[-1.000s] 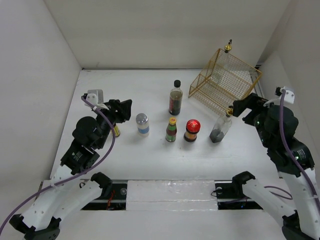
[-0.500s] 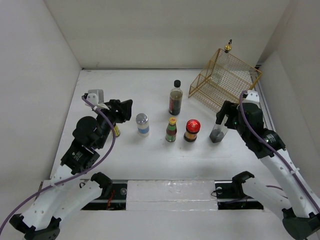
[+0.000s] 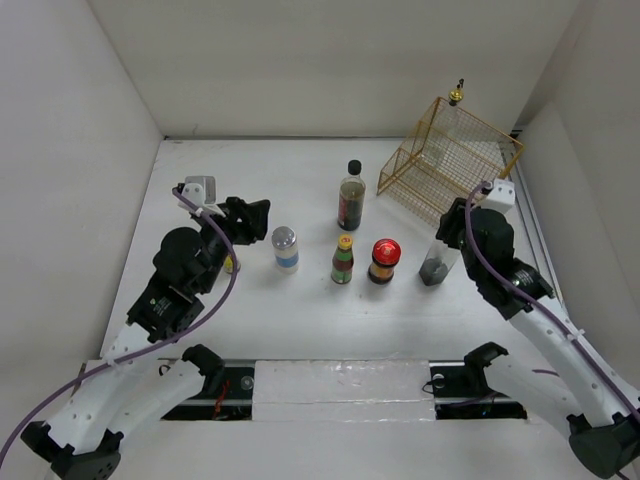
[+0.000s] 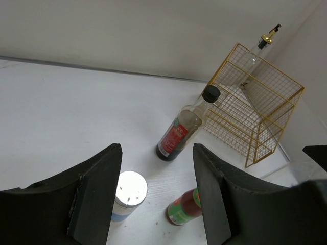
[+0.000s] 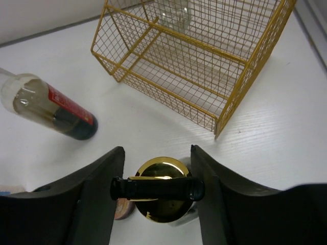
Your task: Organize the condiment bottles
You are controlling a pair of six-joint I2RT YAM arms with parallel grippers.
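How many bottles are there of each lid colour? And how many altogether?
Gold cap: 2, back clear bottle, front clear bottle
Black cap: 1, dark bottle
Yellow cap: 1, green bottle
Red lid: 1, squat jar
Silver lid: 1, blue-labelled jar
Lid unclear: 1, small bottle by left arm
Total: 7

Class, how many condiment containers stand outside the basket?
5: silver-lidded jar, green bottle, red-lidded jar in a row; black-capped bottle behind; clear bottle under right gripper. Another may hide by left gripper.

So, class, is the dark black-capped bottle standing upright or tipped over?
Upright: the dark black-capped bottle stands on its base, cap uppermost.
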